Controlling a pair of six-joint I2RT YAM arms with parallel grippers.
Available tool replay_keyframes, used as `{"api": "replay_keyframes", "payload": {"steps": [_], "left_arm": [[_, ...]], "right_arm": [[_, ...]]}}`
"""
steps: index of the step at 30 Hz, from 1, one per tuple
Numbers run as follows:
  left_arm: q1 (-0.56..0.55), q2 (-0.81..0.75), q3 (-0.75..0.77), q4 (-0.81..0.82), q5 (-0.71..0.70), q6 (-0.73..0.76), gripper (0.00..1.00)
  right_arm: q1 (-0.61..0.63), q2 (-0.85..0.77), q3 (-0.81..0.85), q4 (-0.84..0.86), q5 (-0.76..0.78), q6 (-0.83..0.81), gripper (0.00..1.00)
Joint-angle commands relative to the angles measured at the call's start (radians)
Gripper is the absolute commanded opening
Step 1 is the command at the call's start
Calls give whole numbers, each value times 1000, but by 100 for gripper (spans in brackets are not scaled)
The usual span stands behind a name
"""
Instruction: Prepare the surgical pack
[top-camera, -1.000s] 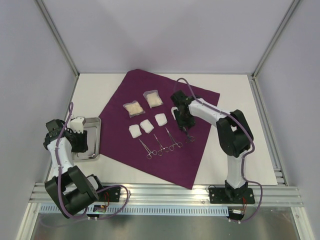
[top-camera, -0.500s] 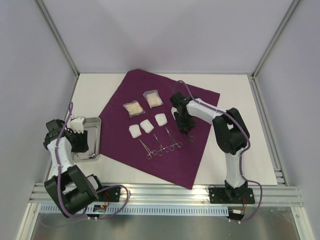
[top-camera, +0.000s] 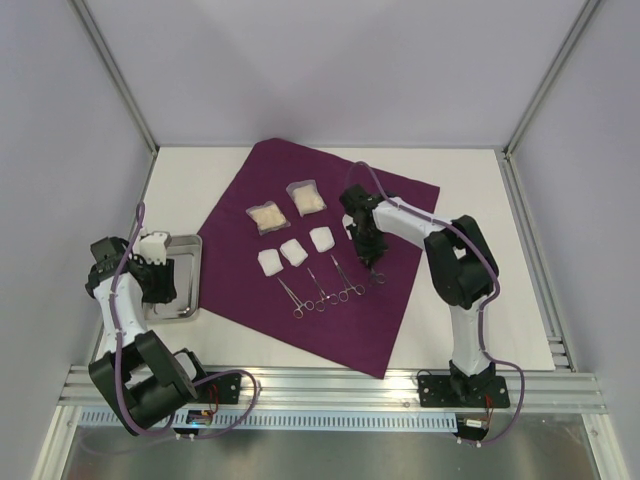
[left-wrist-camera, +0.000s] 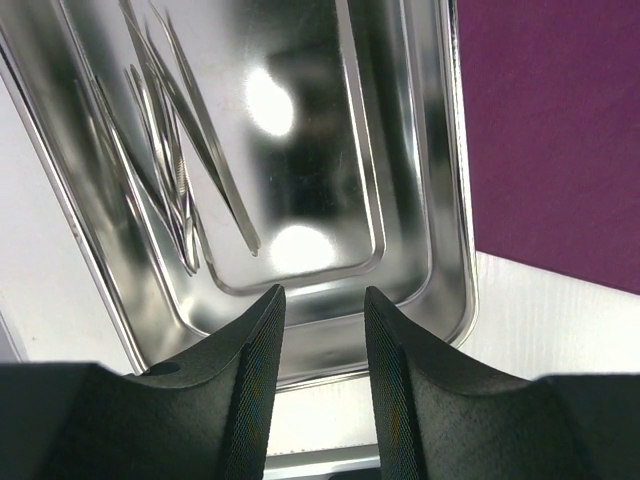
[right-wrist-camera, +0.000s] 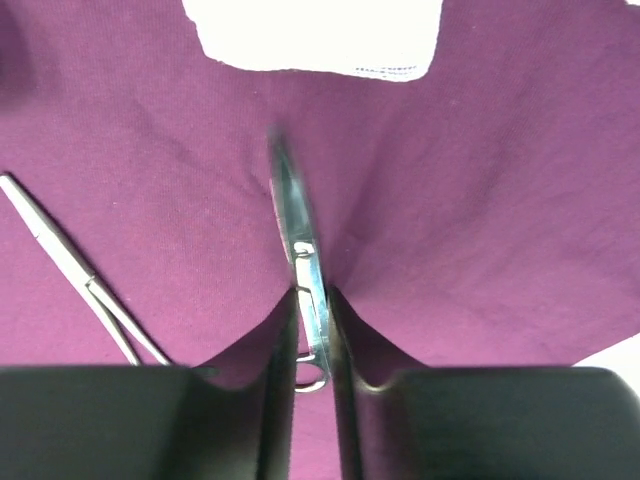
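The purple cloth (top-camera: 340, 325) is laid flat at the middle of the table (top-camera: 470, 200) as a wrapping base, scissors (right-wrist-camera: 300, 220) near its right edge are clamped in the right gripper (right-wrist-camera: 312, 300), seemingly for repositioning, and the left gripper (left-wrist-camera: 320, 300) is held apart, empty, over the tray (left-wrist-camera: 455, 200).

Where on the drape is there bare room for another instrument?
The surgical pack is bare at its near corner, below the forceps, and at its far corner, beyond the packets. Its middle is crowded: gauze pads, the right gripper.
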Motion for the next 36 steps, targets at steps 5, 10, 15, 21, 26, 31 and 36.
{"api": "replay_keyframes", "payload": {"steps": [5, 10, 15, 21, 26, 31, 36], "left_arm": [[4, 0, 49, -4, 31, -18, 47], [4, -2, 56, -13, 37, -18, 47], [4, -13, 62, -28, 42, -11, 47], [6, -22, 68, -45, 56, -2, 47], [4, -23, 76, -60, 71, -5, 47], [-34, -31, 116, -134, 135, -1, 45], [-287, -73, 171, -149, 106, -71, 46]], "right_arm": [[-3, -9, -34, 22, 8, 14, 1], [-3, -70, -51, 51, -4, 52, 0], [-3, -166, -116, 118, 8, 117, 1], [-6, -229, -168, 160, 44, 149, 0], [-16, -256, -192, 172, 50, 164, 0], [-16, -334, -226, 198, 61, 236, 0], [3, -414, -246, 235, 80, 350, 1]]}}
